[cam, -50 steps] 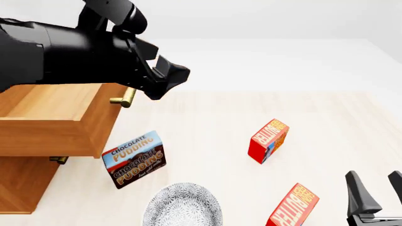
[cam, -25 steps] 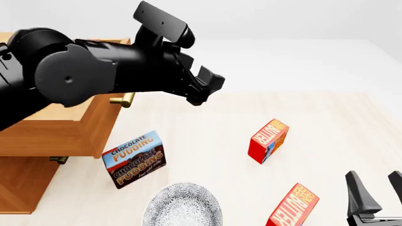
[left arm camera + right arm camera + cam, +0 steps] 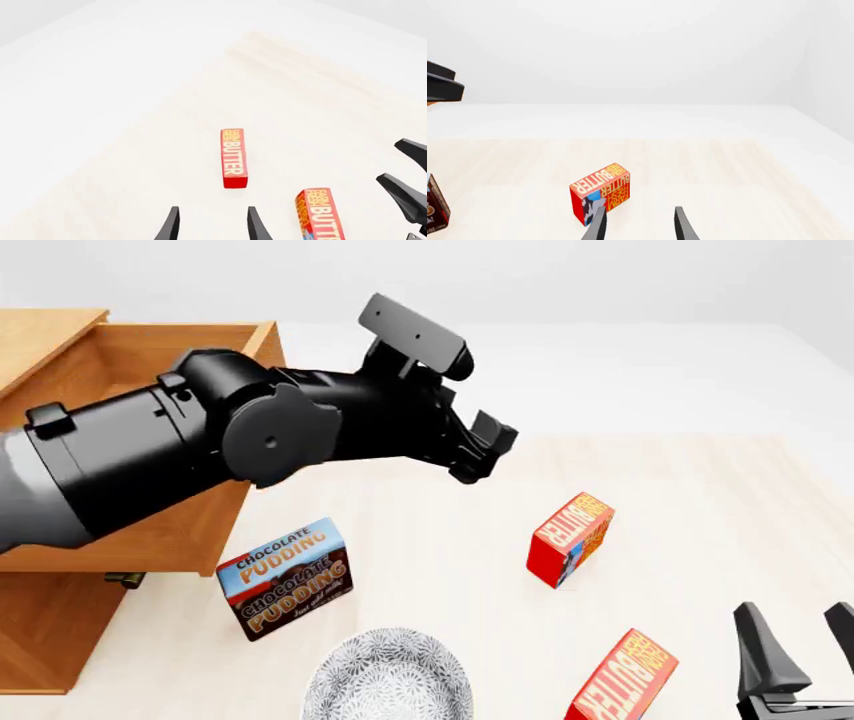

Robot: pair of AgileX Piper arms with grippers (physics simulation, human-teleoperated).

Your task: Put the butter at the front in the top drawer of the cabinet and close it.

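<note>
- My left gripper [image 3: 483,452] hangs empty above the pale wood table [image 3: 721,490], fingers parted a little, touching nothing.
- My right gripper [image 3: 801,645], also parted and empty, is cut off at the frame's edge.
- The butter [image 3: 623,680], a red carton, stands at the front, partly cropped; its twin [image 3: 571,538] stands farther back.
- The top drawer [image 3: 160,510] of the cabinet [image 3: 40,630] stands pulled out, largely hidden by my arm.
</note>
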